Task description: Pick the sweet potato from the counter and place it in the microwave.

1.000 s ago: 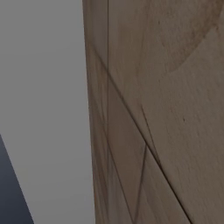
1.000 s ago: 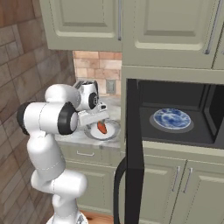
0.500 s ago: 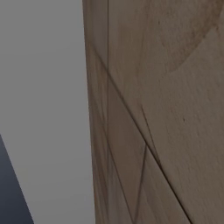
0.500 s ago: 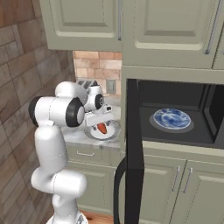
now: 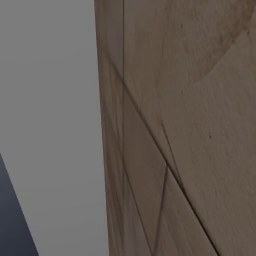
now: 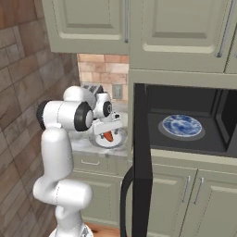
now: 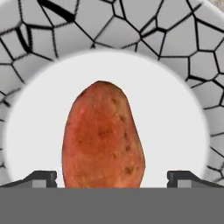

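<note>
- The sweet potato point(image 7: 103, 136) lies on a plate point(image 7: 183, 127) with a white centre and a rim of black crackle lines; in the right base view it shows as a small orange-red spot point(image 6: 107, 136) on that plate point(image 6: 118, 139).
- The plate rests on the marble tabletop point(image 6: 85, 144), left of the microwave point(image 6: 185, 120).
- The tool point(image 7: 111, 177) hangs right over the sweet potato, its two dark fingertips point(image 7: 41, 178) spread wide with the tuber between them; neither tip touches it.
- From the right base view the tool point(image 6: 108, 132) sits low over the plate, under the arm's white wrist.
- The microwave's tall black door point(image 6: 141, 162) stands swung out, and a blue-patterned dish point(image 6: 181, 125) lies inside the dark cavity.
- A silver toaster point(image 6: 92, 90) stands behind the arm, against the brick backsplash point(image 6: 99, 69).
- The left base view faces a brown wood-grain panel point(image 5: 185, 125) beside a grey surface.
</note>
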